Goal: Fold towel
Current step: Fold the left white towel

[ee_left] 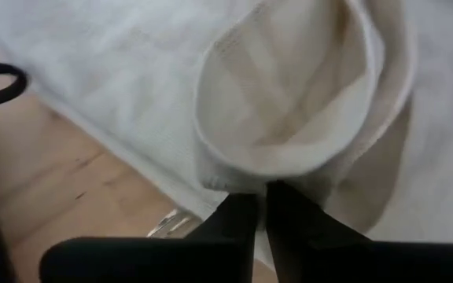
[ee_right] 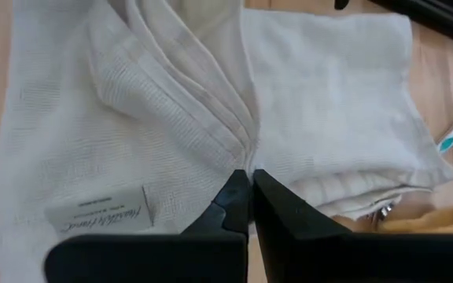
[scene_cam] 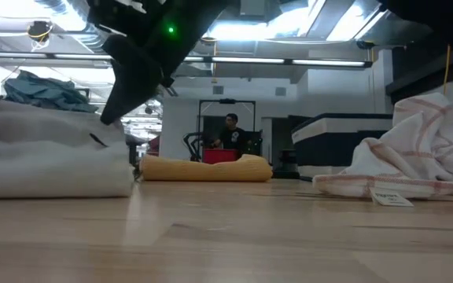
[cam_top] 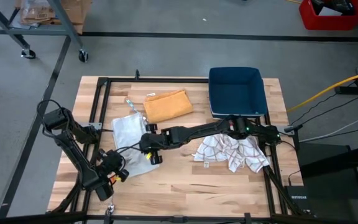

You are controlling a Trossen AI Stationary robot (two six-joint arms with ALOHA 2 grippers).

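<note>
While the pale wooden bench (cam_top: pixel 185 180) carried several cloths, the one being folded was the off-white waffle-weave towel (cam_top: pixel 129 134), which lay toward the left edge, about midway between the near and far edges. A dark blue rectangular bin (cam_top: pixel 237 91) sat at the far right corner, probably waiting for finished pieces. A crumpled white cloth with reddish checks (cam_top: pixel 235 152) lay in a heap by the right edge, seemingly next in line, and a folded mustard-yellow cloth (cam_top: pixel 166 106) rested near the far edge, just beside the towel.

The right arm reached across the bench, so that the right pincer (cam_top: pixel 149 144) met the towel's right-hand side; its jaws were pressed together on a gathered pleat of fabric, as the right wrist view showed, with the towel's sewn label (ee_right: pixel 104 214) just beside them. The left pincer (cam_top: pixel 114 163) stood at the towel's near edge, jaws narrowed on a rolled lip of the cloth. Both holds looked placed on one side of the towel, so that layer could be carried over together without sagging.
</note>
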